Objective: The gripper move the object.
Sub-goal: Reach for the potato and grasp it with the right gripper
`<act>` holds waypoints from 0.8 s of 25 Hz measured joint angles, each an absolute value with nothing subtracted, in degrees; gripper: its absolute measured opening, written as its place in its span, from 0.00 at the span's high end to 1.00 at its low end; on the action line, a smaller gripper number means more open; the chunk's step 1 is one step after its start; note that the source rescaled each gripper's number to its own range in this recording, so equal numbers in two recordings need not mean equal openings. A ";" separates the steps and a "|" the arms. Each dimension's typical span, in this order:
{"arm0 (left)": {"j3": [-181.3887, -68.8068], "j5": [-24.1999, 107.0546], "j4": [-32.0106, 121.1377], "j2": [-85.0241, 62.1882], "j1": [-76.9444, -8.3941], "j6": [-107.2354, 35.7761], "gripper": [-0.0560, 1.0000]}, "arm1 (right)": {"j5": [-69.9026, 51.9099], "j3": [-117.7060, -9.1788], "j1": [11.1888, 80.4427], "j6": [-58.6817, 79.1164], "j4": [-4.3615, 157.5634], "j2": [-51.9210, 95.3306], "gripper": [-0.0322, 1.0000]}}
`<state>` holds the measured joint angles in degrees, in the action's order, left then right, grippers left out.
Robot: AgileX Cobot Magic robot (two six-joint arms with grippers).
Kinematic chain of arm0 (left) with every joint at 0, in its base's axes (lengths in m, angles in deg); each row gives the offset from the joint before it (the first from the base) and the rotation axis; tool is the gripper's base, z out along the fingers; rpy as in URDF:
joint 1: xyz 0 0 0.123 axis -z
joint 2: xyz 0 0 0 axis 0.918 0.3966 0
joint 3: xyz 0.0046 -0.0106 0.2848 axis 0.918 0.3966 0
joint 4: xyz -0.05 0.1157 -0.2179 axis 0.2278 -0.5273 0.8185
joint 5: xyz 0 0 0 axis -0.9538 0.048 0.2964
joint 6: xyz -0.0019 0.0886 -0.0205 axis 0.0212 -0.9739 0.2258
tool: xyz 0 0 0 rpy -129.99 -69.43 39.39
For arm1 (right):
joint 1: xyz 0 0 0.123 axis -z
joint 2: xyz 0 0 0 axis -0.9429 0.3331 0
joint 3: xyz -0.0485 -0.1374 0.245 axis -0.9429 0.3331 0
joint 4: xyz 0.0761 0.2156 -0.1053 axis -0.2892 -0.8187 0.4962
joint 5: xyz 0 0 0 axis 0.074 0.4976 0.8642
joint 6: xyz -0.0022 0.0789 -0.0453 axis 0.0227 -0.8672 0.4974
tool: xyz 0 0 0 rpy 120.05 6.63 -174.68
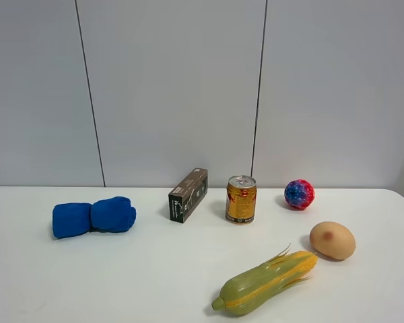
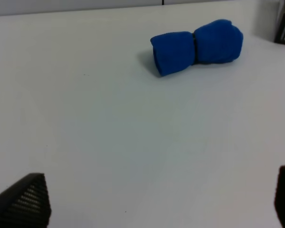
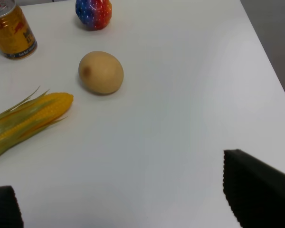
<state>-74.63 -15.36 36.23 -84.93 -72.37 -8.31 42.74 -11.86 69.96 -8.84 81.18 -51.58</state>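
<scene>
Okay, desk (image 1: 54, 282) first: white, wide. Corn cob (image 1: 266, 282) near front edge, toward right. Potato (image 1: 332, 240) just past cob tip, not touching, near right edge, long axis roughly along front edge. I judge right gripper (image 3: 130, 199) nearer: jaws spread wide, empty, potato ahead, well apart. Left gripper (image 2: 153, 202) likewise spread, empty. Arms absent from high view; fingertips cropped.

One each: potato (image 1: 332, 240), corn (image 1: 266, 282), ball (image 1: 299, 194), can (image 1: 241, 200), box (image 1: 188, 195), cloth (image 1: 93, 217)
</scene>
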 joint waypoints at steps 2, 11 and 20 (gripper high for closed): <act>-74.63 -15.36 36.23 -84.93 -72.37 -8.31 0.00 | 42.74 -11.86 69.96 -8.84 81.18 -51.58 0.17; -74.63 -15.36 36.23 -84.93 -72.37 -8.31 0.00 | 42.74 -11.86 69.96 -8.84 81.18 -51.58 0.17; -74.63 -15.36 36.23 -84.93 -72.37 -8.31 0.00 | 42.74 -11.86 69.96 -8.84 81.18 -51.58 0.17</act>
